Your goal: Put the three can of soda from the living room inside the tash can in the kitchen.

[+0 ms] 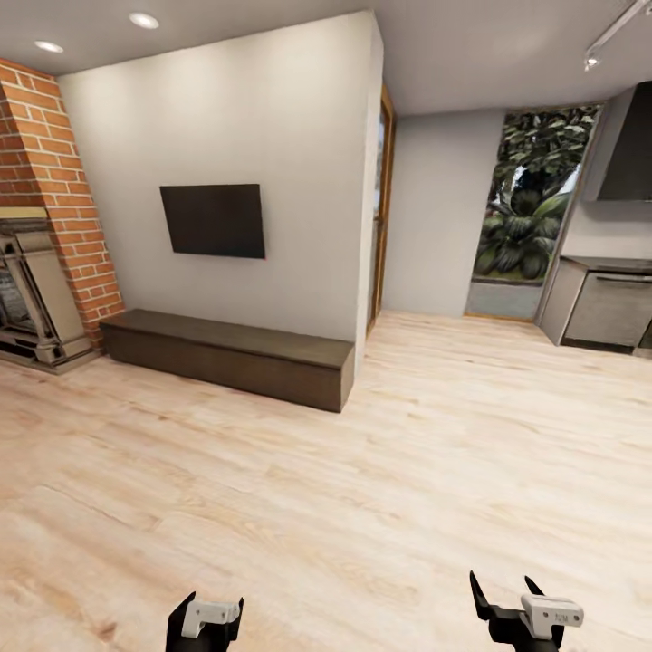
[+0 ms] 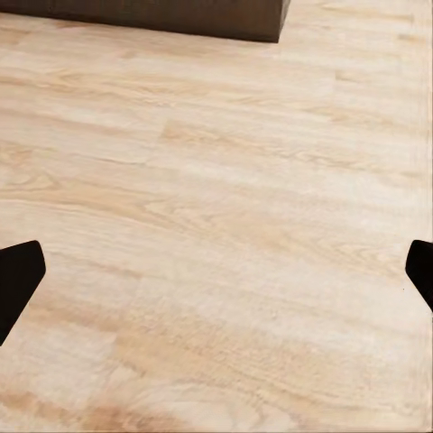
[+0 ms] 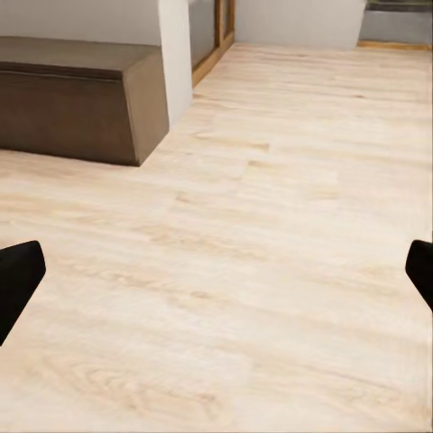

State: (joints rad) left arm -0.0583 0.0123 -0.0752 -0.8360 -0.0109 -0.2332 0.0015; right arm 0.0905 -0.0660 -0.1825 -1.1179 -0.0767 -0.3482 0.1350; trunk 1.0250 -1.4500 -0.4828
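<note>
Bare plank floor [image 1: 362, 471] ahead; both pincers, left [image 1: 205, 608] and right [image 1: 507, 593], wide and empty, so the robot should keep searching the living room for cans.

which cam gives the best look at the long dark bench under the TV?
Head view: the whole bench shows, against the wall below the TV. Right wrist view catches its near end; left wrist view, a dark strip of it.

Count: 1 wall-mounted screen [image 1: 213, 220]; 1 low dark bench [image 1: 231, 356]; 1 fireplace [image 1: 32, 294] in 1 brick column [image 1: 63, 195]; 2 lit ceiling spots [image 1: 143, 20]; 2 grippers, left [image 1: 206, 616] and right [image 1: 512, 602].
</note>
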